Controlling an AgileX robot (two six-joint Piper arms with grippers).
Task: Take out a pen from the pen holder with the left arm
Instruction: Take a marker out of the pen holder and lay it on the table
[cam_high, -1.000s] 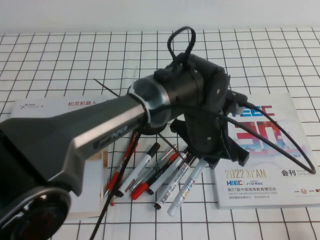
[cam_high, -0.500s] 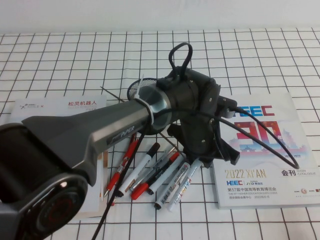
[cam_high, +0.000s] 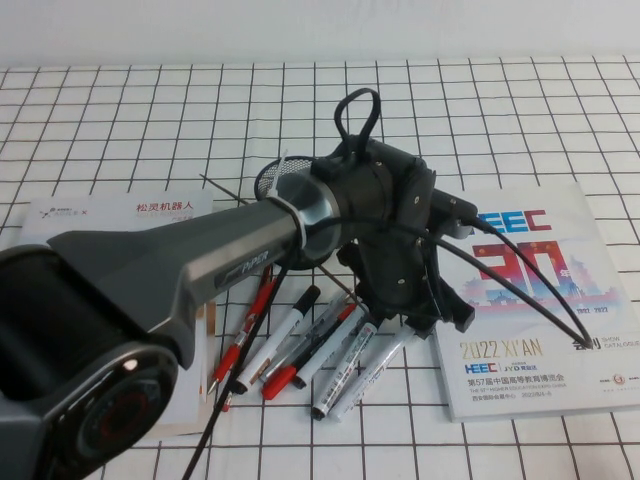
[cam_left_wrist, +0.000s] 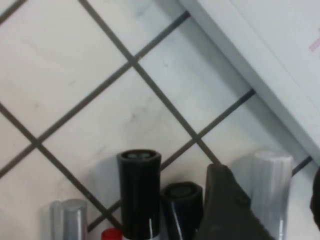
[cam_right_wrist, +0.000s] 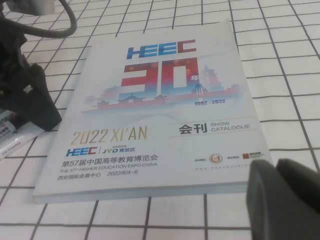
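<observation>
The left claw (cam_left_wrist: 267, 200) is hanging low over a fan of pens lying on the desk (cam_high: 120, 120), its jaws standing apart on either side of a silver marker (cam_high: 388, 352) and, to my eye, no longer pinching it, since a gap is showing along one side. That marker is lying flat at the end of the row, just beside the catalogue (cam_high: 540, 300), well clear of the mesh pen holder (cam_high: 272, 180) peeking out behind the arm. This looks like the letting-go. To do it well, the jaws want to be fully spread before the arm is rising, and the lift should be going straight up, so that no finger is dragging the marker or nudging the black-capped markers (cam_left_wrist: 139, 190) next to it. From above, the wrist is hiding the jaws in part; only the left wrist view is showing them flanking the silver cap. The high view alone is showing the holder. The right claw (cam_right_wrist: 285, 200) is appearing only in its own wrist view, hovering near the catalogue's corner; whether it is open I cannot tell.
</observation>
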